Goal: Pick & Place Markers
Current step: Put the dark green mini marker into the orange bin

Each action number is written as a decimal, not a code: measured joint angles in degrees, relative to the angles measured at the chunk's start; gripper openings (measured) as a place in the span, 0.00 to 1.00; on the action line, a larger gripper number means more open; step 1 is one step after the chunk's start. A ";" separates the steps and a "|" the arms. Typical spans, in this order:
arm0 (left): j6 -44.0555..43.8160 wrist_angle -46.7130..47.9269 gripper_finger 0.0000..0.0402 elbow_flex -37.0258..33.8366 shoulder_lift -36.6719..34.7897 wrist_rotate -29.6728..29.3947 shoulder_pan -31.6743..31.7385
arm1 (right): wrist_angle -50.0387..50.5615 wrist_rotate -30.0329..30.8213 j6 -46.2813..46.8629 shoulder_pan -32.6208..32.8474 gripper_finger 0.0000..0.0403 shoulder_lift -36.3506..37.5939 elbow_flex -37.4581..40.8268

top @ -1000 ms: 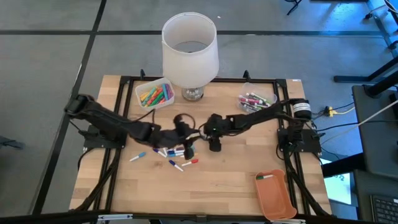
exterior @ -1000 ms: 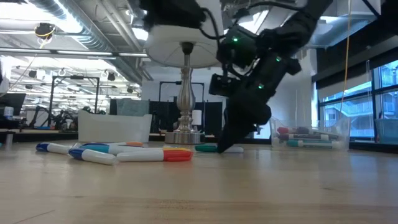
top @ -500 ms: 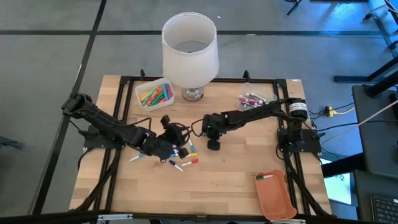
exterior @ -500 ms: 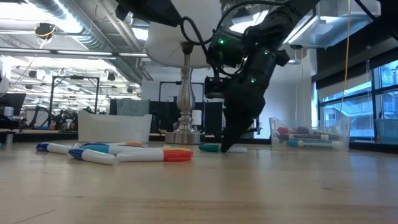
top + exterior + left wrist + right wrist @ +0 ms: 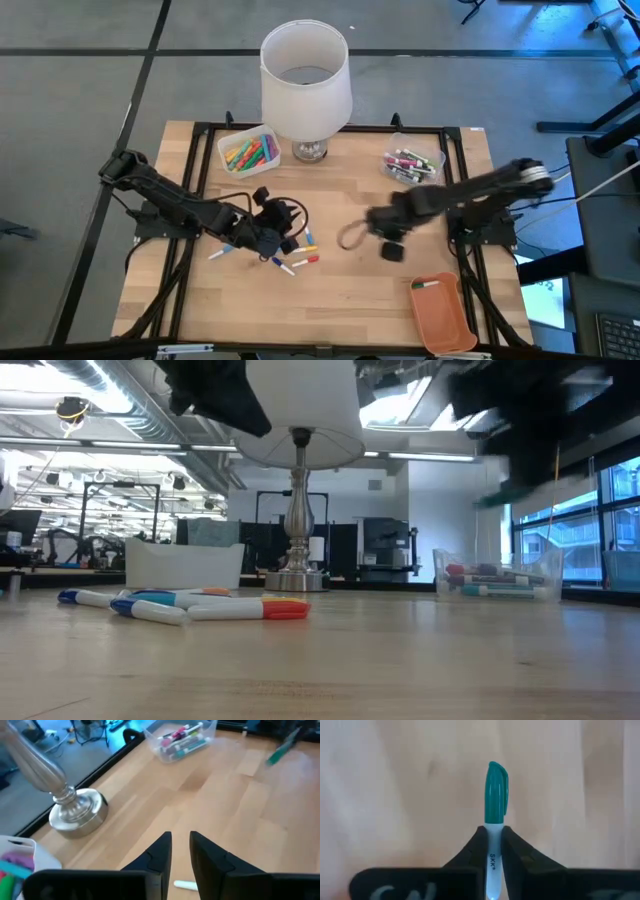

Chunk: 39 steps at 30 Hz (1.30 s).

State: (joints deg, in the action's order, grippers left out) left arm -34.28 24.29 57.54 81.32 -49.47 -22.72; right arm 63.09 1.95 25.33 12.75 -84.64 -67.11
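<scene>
Markers point(image 5: 250, 153) fill one bin point(image 5: 226, 143); others another point(image 5: 432, 158).

One readable marking

The letters "SKK" run along the white barrel of the green-capped marker point(image 5: 495, 815); nothing else is legible.

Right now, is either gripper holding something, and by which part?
The right gripper holds a green-capped marker by its white barrel, cap pointing outward. The left gripper holds nothing.
</scene>
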 joint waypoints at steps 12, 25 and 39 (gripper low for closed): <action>-0.22 -0.55 0.16 0.00 2.40 4.89 0.84 | 17.97 -5.59 35.57 27.73 0.08 8.58 0.06; 11.38 -6.28 0.18 0.00 6.57 16.17 7.70 | 2.08 -8.12 42.16 41.07 0.14 4.03 5.36; 15.46 0.84 0.25 0.00 7.61 20.36 7.24 | 1.53 6.67 25.14 34.29 0.53 3.75 3.45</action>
State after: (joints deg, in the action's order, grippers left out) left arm -18.82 25.13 57.54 88.92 -29.11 -15.48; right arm 64.62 8.62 50.47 47.04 -80.89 -63.66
